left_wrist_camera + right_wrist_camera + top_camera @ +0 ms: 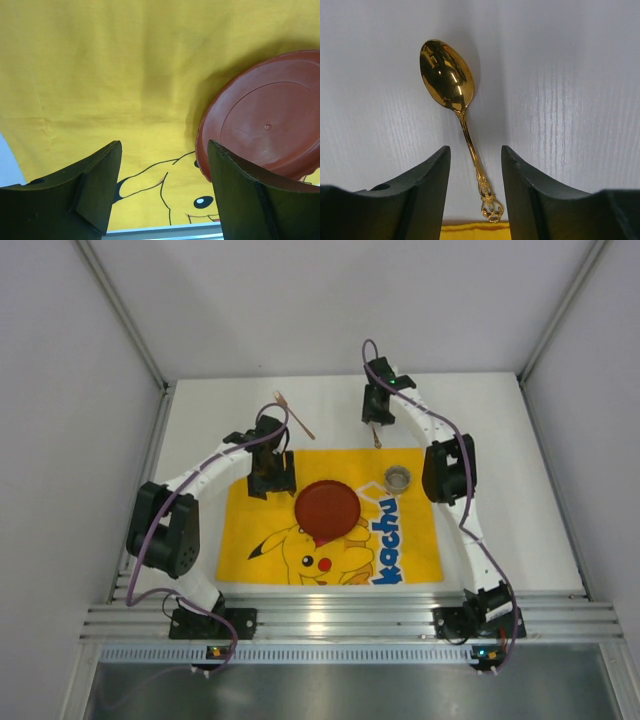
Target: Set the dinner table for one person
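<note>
- You have the left gripper point(270, 480) point(164, 148) low over the left part of the yellow cartoon mat point(250, 530) point(100, 75). Its fingers are spread, with mostly cloth showing between them.
- Beyond that gripper a slim fork point(294, 415) lies at a slant on bare tabletop, off the mat.
- The red plate point(327, 508) point(270, 120) sits near the middle of the mat. In the left wrist view it lies just beside the right-hand finger, and you cannot tell whether they touch.
- Your right gripper point(377, 425) point(475, 150) points down just past the mat's far edge. Its fingers are apart and straddle the handle of the gold spoon point(446, 75), with a gap on each side, so nothing is pinched. The bowl of the spoon points away from the mat.
- A small clear glass point(398, 478) stands upright on the mat's right part, near the far edge.
- The dinner table point(520, 500) point(570, 75) is the white top under everything, bare to the right of the mat, with the ribbed aluminium rail point(350, 620) along its near edge where both arm bases sit.
</note>
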Controlling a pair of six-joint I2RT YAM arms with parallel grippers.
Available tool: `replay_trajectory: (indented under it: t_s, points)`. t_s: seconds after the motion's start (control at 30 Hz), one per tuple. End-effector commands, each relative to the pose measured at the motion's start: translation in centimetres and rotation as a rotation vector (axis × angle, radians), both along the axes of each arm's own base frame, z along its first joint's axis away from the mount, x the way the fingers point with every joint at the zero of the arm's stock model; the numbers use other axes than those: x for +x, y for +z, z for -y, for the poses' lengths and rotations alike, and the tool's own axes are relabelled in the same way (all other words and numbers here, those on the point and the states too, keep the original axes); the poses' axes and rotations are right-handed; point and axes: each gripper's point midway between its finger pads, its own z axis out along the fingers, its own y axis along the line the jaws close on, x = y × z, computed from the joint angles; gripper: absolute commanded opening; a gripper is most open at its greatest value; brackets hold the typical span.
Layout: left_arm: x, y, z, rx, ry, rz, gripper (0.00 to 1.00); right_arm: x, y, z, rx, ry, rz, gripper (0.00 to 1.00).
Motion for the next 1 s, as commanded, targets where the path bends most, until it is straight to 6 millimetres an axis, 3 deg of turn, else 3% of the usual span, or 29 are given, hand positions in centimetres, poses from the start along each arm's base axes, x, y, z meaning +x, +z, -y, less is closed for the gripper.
replay_trajectory:
  t_s: [0.0, 0.23, 0.57, 0.7, 0.83, 0.9, 0.93, 0.97]
  points:
    - [1.0, 1.0, 0.7, -0.044, -0.01, 0.042, 0.74, 0.4, 0.0, 0.4, -0.015, -0.016, 0.004, 0.45]
    - [0.4, 0.6, -0.8, -0.032, 0.034, 0.036, 0.74, -0.4, -2.4, -0.2, -0.084, 0.017, -0.042, 0.36]
    - [1.1, 1.2, -2.3, -0.039, 0.085, 0.04, 0.74, -0.8, -3.2, 0.3, -0.124, 0.012, -0.06, 0.02]
    - [1.1, 1.5, -2.4, -0.039, 0.087, 0.042, 0.73, -0.9, -3.3, 0.3, -0.13, 0.017, -0.065, 0.0]
    - [0.7, 2.0, -2.6, -0.035, 0.093, 0.048, 0.73, -0.9, -2.8, 0.2, -0.126, 0.031, -0.057, 0.0]
    - [0.6, 2.4, -2.8, -0.033, 0.098, 0.056, 0.73, -0.6, -0.5, 0.5, -0.108, 0.023, -0.021, 0.0]
    - [0.6, 2.8, -2.9, -0.035, 0.101, 0.07, 0.73, -1.1, -0.8, 0.8, -0.105, 0.028, -0.036, 0.0]
    - [0.6, 3.1, -2.9, -0.035, 0.102, 0.075, 0.73, -0.6, 0.3, 0.7, -0.092, 0.028, -0.003, 0.0]
